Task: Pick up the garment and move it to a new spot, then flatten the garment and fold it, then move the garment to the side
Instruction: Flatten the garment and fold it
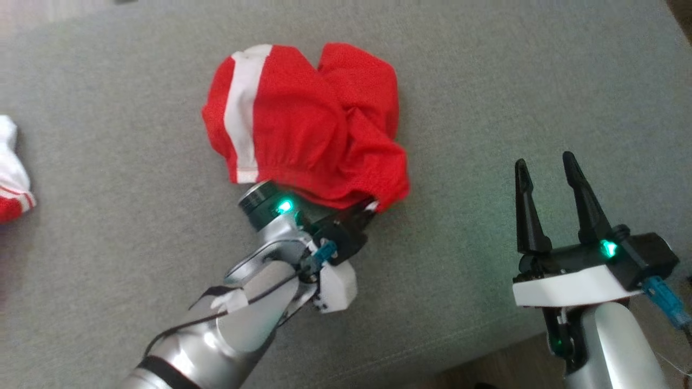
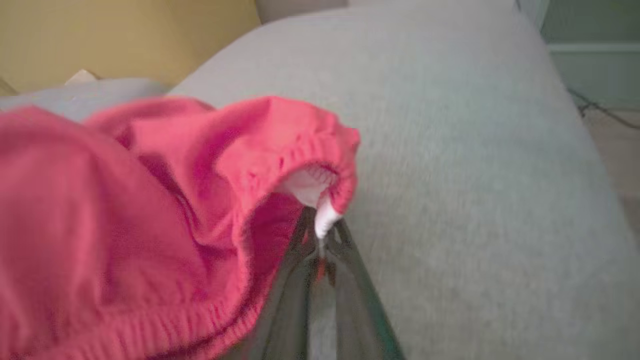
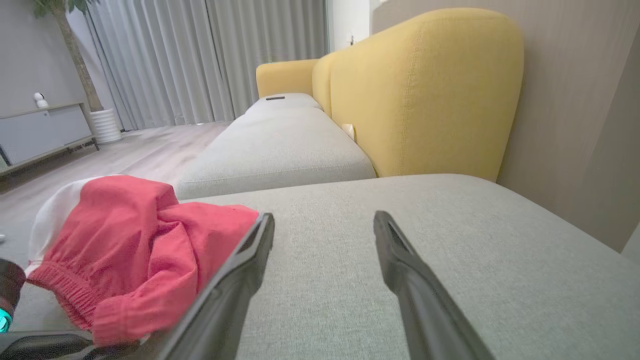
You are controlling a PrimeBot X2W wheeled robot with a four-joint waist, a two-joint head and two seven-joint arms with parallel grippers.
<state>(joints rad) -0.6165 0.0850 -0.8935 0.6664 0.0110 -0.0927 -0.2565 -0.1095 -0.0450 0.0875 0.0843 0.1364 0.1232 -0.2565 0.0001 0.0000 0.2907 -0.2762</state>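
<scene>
Grey sofa cushion [image 1: 108, 270] is spreading under both my arms, with a yellow backrest [image 3: 425, 90] and pale curtains [image 3: 200, 50] standing beyond it in my right wrist view. At the far left edge a white-and-red cloth [image 1: 12, 173] is lying on the cushion. Towards the middle the red shorts [image 1: 308, 129], with a white side stripe, are sitting bunched up, well apart from that cloth. My left tool [image 2: 320, 230] is clamping together on the shorts' elastic near edge, where a white tag [image 2: 325, 217] is poking out; from the head camera its fingers are hiding under the fabric. On the right, my right tool [image 1: 545, 162] is hovering over bare cushion near the shorts, fingers spread apart and gripping nothing.
</scene>
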